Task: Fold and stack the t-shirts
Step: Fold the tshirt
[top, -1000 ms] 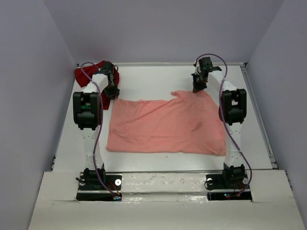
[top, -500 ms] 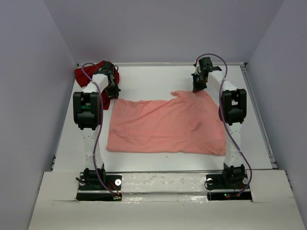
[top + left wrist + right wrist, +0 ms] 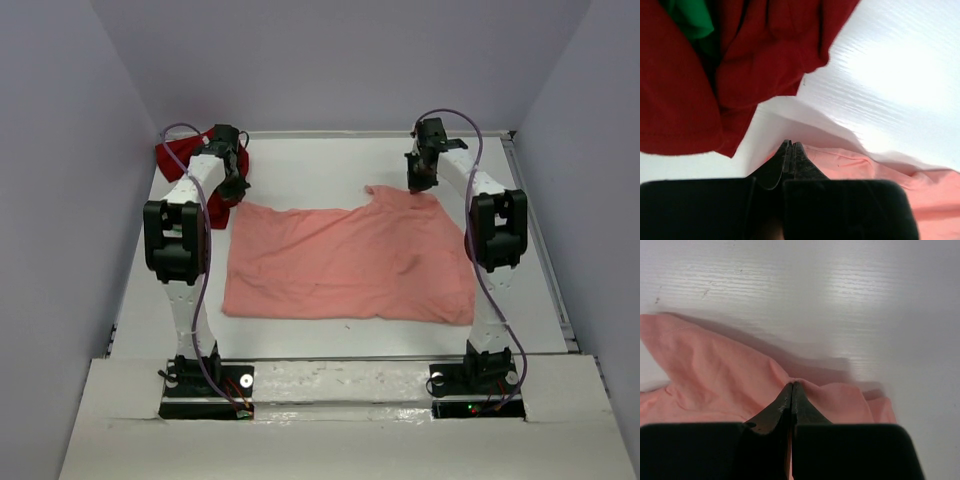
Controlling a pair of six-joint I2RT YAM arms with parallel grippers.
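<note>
Cloth fills most of the middle of the frame: the salmon-pink t-shirt [image 3: 350, 265] lies spread flat on the white table [image 3: 320, 155]. At the upper left the dark red t-shirt [image 3: 175, 157] is bunched, with the bright green t-shirt [image 3: 690, 17] tucked inside it. We see the left gripper [image 3: 791, 146] closed tight on the pink shirt's upper left corner, and the right gripper [image 3: 792, 386] pinching its upper right edge. We fear such a thin pinch may slip in lifting, or uneven pulling may wrinkle the fold.

Salmon-pink t-shirt [image 3: 345, 265] spread flat on the table [image 3: 310, 160]; dark red t-shirt [image 3: 172, 157] crumpled far left, green t-shirt [image 3: 692, 20] bunched inside it.
</note>
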